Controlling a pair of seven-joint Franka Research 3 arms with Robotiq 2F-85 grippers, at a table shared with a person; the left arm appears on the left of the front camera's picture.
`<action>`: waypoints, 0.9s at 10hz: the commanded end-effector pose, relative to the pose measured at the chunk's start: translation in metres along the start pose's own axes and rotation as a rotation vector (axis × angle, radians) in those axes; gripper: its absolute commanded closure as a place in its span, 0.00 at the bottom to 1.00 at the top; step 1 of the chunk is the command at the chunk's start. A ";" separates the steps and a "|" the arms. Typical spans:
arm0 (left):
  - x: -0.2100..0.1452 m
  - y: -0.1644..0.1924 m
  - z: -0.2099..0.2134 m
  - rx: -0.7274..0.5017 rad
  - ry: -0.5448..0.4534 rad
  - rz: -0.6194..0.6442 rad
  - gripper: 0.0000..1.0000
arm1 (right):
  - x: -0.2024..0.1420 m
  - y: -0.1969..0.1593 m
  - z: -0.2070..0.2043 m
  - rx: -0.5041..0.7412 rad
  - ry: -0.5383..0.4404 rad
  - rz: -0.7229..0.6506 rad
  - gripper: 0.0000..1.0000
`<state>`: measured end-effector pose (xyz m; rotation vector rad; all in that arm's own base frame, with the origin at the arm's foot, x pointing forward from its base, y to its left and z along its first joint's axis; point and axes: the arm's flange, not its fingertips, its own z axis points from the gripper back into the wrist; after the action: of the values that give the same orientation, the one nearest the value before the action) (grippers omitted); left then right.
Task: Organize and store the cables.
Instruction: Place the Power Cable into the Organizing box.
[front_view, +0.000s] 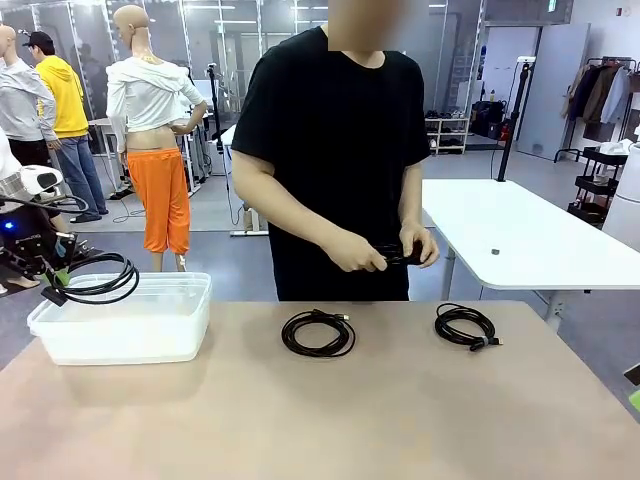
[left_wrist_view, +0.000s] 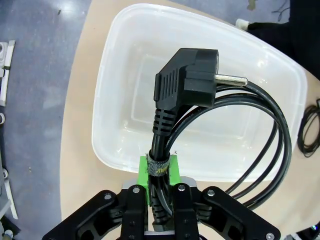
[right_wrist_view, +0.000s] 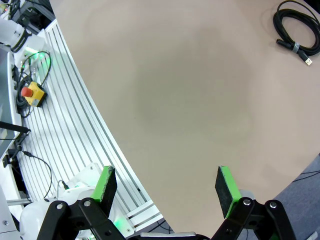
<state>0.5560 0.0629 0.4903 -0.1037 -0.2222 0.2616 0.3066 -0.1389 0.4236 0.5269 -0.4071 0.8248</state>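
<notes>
1. Your left gripper (left_wrist_view: 160, 171) has its fingers pinching a coiled cable (left_wrist_view: 240, 135) at the strap. The coil hangs over the tub (front_view: 120, 335).
2. Your right gripper (right_wrist_view: 165, 176) has its fingers spread wide above the bare table (right_wrist_view: 175, 90).
3. The middle coil (front_view: 318, 333) and the right coil (front_view: 466, 326) lie on the table, well apart.
4. The person's hands (front_view: 355, 258) hold a black bundle (front_view: 400, 255) at the far edge.

I see bright, even overhead light on every feed, with only a soft shadow beneath the plastic tub (front_view: 120, 340) on the table (front_view: 400, 420). Both wrist feeds bow straight lines near their edges; focus is sharp throughout.
</notes>
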 end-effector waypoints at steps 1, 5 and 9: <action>0.004 0.000 0.000 0.010 -0.026 -0.026 0.82 | 0.001 0.000 0.001 0.008 -0.016 -0.004 0.00; 0.051 -0.014 -0.048 0.040 -0.011 -0.059 0.82 | 0.001 0.000 0.001 0.008 -0.016 -0.004 0.00; 0.057 -0.018 -0.097 0.125 0.068 -0.066 0.82 | 0.001 0.000 0.001 0.008 -0.016 -0.004 0.00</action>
<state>0.6330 0.0563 0.4017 -0.0137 -0.1566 0.1995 0.3066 -0.1389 0.4238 0.5268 -0.4078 0.8244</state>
